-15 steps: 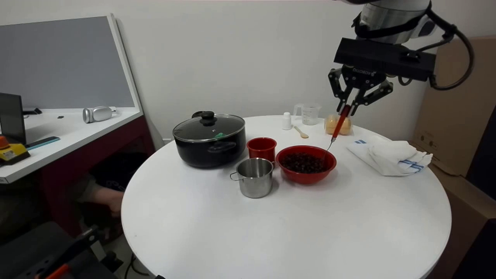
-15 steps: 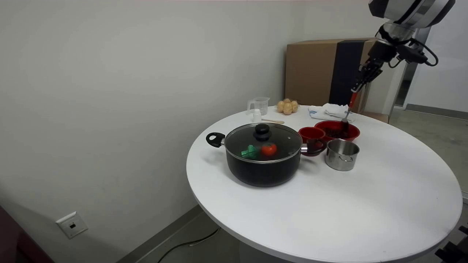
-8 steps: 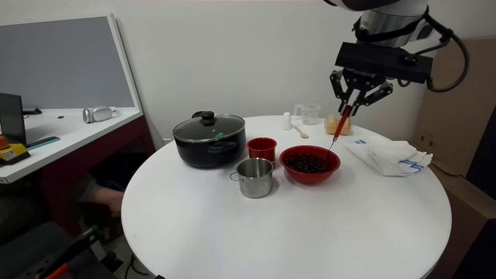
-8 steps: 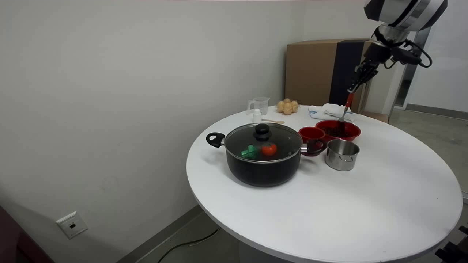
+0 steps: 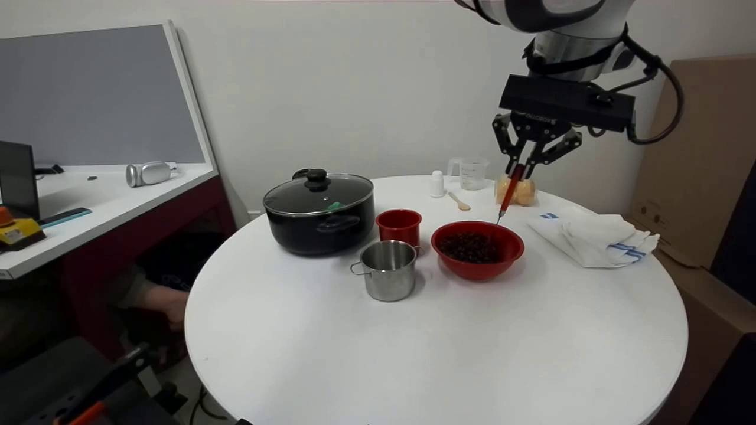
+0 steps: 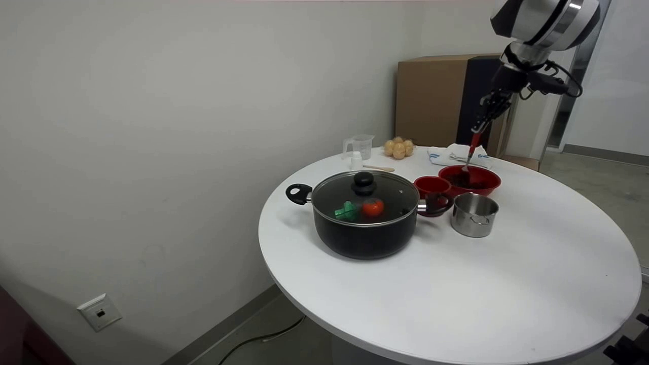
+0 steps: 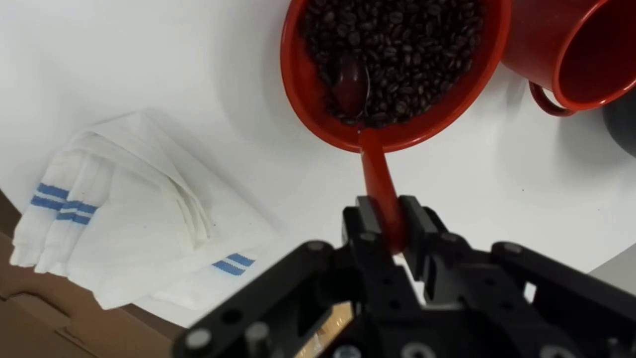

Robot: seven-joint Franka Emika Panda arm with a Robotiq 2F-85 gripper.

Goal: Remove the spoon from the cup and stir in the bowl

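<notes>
Slanting into red bowl (image 5: 477, 272) of dark beans (image 5: 468, 248), one red-handled spoon (image 5: 511, 193), black gripper (image 5: 518, 172) clamped on its upper end, red cup (image 5: 399, 220) at bowl's left, steel cup (image 5: 390, 282) nearer

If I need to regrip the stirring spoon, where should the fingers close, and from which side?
Probably high on the spoon, across its red handle, from above, fingers either side: the handle is slim and tilted, rising above the bowl, while the scoop sits among the coffee beans.
</notes>
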